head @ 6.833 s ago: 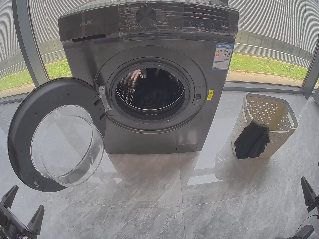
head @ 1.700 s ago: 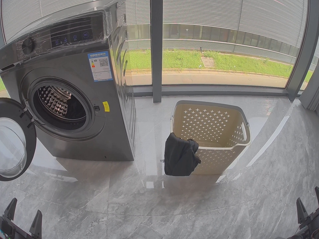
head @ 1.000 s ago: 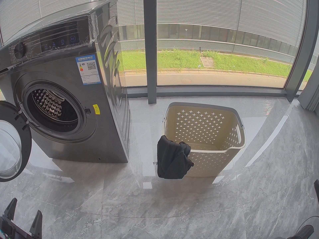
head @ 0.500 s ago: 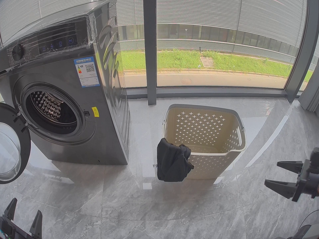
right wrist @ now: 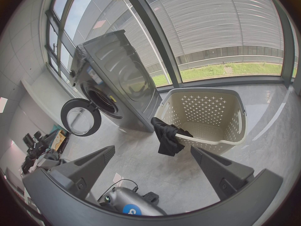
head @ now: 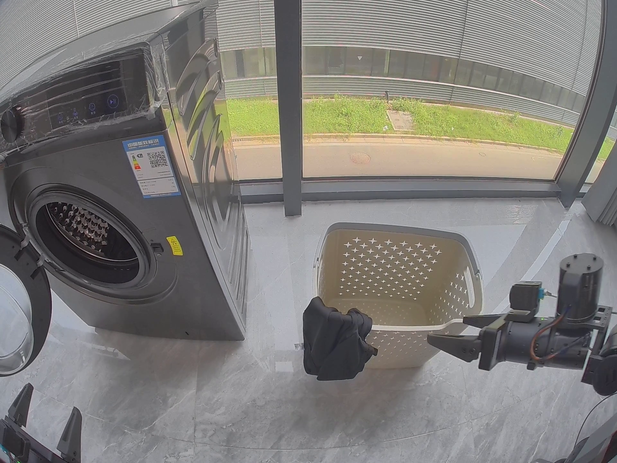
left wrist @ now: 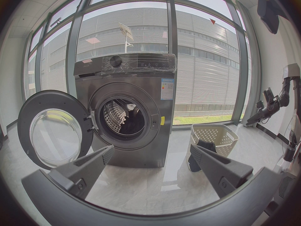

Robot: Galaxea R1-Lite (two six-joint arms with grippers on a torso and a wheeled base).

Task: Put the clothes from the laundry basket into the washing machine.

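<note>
A cream laundry basket stands on the floor to the right of the grey washing machine. A black garment hangs over the basket's front left rim. The machine's round door is swung open to the left, and the drum is exposed. My right gripper is open and level, just right of the basket's front right corner and apart from it. My left gripper is open and low at the near left. In the right wrist view the garment and basket lie ahead of the open fingers.
Tall windows and a dark pillar stand behind the basket. Grey tiled floor lies between me and the basket. In the left wrist view the washing machine, its door, the basket and my right arm are ahead.
The head view has swung right and moved closer, shifting the whole picture. My right arm has come down from the right edge and moved left, up to the basket's corner. The garment has stayed put.
</note>
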